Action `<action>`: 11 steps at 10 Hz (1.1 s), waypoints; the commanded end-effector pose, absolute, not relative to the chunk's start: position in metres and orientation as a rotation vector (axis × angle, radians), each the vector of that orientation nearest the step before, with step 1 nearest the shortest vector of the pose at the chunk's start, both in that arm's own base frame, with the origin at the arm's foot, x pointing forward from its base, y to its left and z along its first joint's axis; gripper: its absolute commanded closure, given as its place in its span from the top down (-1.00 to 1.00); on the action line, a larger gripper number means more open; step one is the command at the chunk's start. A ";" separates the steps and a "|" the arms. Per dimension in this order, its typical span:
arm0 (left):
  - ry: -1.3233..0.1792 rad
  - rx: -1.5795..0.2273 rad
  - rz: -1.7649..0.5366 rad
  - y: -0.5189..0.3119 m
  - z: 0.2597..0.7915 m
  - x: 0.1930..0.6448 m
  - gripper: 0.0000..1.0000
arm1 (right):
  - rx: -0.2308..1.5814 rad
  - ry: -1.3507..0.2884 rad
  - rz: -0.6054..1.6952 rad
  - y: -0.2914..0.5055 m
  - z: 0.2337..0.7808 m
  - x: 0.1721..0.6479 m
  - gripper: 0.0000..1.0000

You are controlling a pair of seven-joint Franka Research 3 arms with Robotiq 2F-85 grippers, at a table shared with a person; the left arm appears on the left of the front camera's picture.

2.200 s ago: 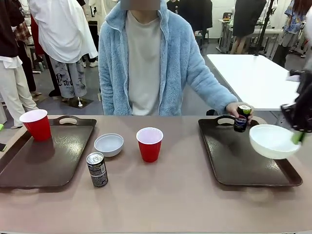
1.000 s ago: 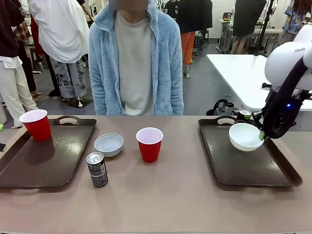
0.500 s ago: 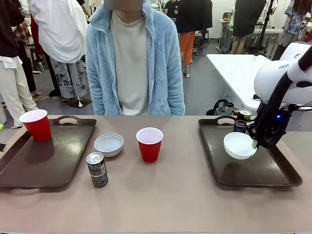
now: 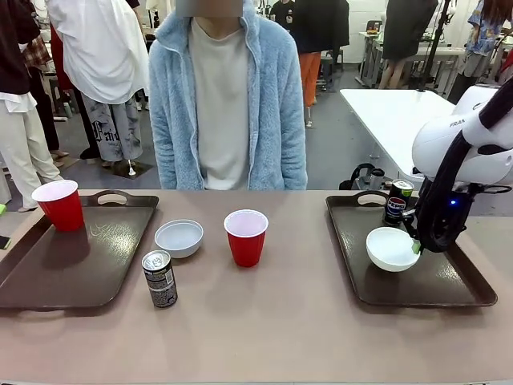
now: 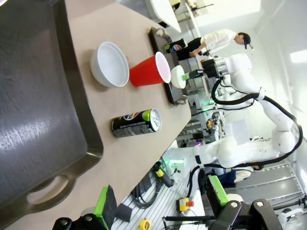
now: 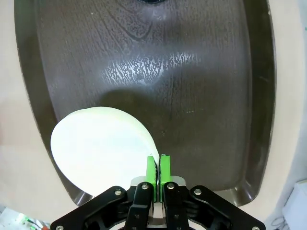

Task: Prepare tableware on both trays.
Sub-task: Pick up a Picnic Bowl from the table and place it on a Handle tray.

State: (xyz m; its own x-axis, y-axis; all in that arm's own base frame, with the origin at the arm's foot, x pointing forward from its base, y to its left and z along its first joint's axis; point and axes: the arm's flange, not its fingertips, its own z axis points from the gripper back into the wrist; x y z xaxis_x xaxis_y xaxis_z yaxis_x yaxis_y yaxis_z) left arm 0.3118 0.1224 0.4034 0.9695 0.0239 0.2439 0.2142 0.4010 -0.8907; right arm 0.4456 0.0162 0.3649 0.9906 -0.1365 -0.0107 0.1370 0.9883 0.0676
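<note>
Currently: right hand [image 6: 158, 167] pinched together on the thin rim of the white bowl [image 6: 96, 143], one pad inside, one outside. Bowl sits low in the right tray [image 4: 449, 282], just in front of a dark can [image 4: 396, 206]; whether it touches the tray floor, cannot tell. Bowl likely light, stiff, smooth-walled, so prone to swing or slip in a one-sided pinch; the rim is the only thin edge to take. Left hand [image 5: 160, 199] spread apart, empty, raised off the near side of the left tray [image 5: 48, 120].

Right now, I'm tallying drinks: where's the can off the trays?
Front view: the can stands on the table left of centre, beside the left tray, nearer the robot than a white bowl.
</note>
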 end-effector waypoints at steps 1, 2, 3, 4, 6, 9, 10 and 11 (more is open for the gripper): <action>-0.242 -1.164 -0.124 0.123 0.404 0.311 1.00 | 0.077 -0.010 -0.105 0.013 0.363 0.443 0.25; -0.242 -1.164 -0.124 0.123 0.404 0.311 1.00 | 0.073 -0.005 -0.105 0.014 0.364 0.441 1.00; -0.242 -1.164 -0.124 0.123 0.404 0.311 1.00 | 0.057 0.006 -0.107 0.018 0.368 0.434 0.34; -0.242 -1.164 -0.124 0.123 0.404 0.311 1.00 | 0.044 0.011 -0.091 0.022 0.377 0.425 1.00; -0.242 -1.164 -0.124 0.123 0.404 0.311 1.00 | 0.017 0.006 -0.060 0.034 0.407 0.406 1.00; -0.242 -1.164 -0.124 0.123 0.404 0.311 1.00 | 0.020 -0.033 0.000 0.049 0.462 0.384 0.76; -0.242 -1.164 -0.124 0.123 0.404 0.311 1.00 | 0.012 -0.043 -0.007 0.050 0.475 0.382 0.95; -0.242 -1.164 -0.124 0.123 0.404 0.311 1.00 | 0.035 -0.017 -0.021 0.049 0.450 0.390 0.95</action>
